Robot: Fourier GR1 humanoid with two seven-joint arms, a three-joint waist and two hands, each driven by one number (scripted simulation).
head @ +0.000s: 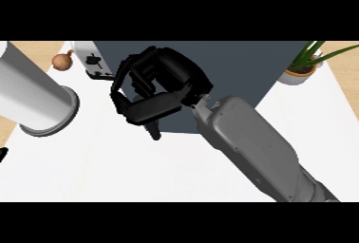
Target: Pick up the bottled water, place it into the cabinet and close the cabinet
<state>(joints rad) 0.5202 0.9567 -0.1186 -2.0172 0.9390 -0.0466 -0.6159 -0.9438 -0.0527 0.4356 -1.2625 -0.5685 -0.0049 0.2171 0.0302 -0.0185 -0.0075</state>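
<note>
Ana: Bottled water is nowhere to be seen; the right hand [157, 90] has its fingers curled, up by the dark cabinet [238, 66], and it may hide the bottle; nobody can tell.

Ben: What about the other hand?

Ana: Only a black tip shows at the left edge; its fingers can't be read.

Ben: So how should the robot do this bit well?

Ana: Probably go slowly; keep clear of the white toaster [95, 59] and the big grey cylinder [35, 95].

You are looking at a bulky, smooth grey forearm [259, 147] with panel seams, joining a glossy black hand [157, 88] of blocky segmented fingers; a big grey cylinder is standing on a round base.
</note>
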